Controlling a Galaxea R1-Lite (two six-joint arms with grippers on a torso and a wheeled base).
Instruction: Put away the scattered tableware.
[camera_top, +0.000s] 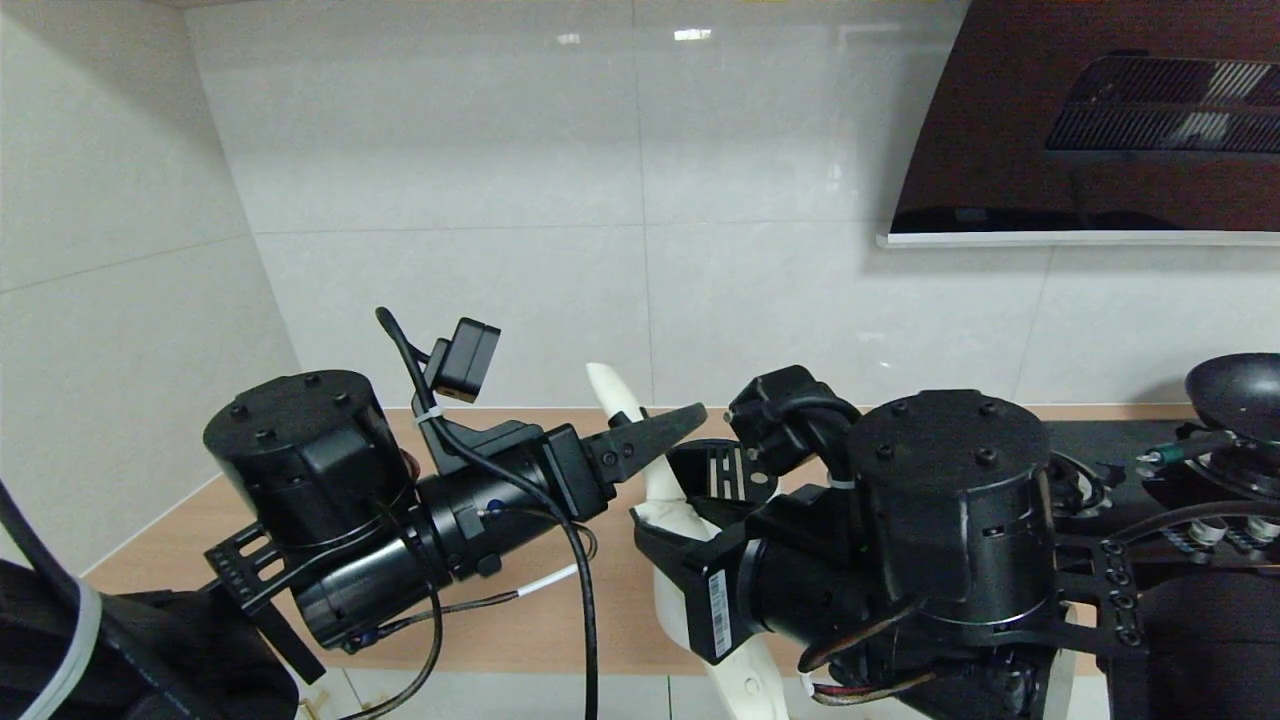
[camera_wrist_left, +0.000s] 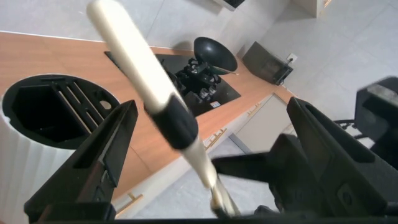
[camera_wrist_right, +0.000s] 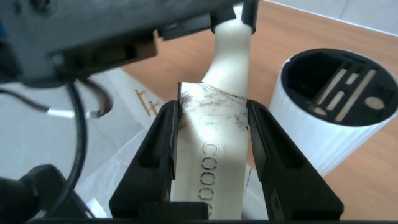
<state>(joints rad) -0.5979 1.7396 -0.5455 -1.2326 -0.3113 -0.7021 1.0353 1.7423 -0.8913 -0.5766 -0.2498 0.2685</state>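
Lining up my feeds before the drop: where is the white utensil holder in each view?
Head view: white utensil holder at centre, its dark top peeking out behind the right gripper.
Left wrist view: on the wooden counter, beyond one finger of the left gripper.
Right wrist view: on the counter, beside the right gripper.
Shared landmark: the cream utensil.

Cream utensil (camera_wrist_right: 214, 146) — white ribbed holder (camera_wrist_right: 323, 143)
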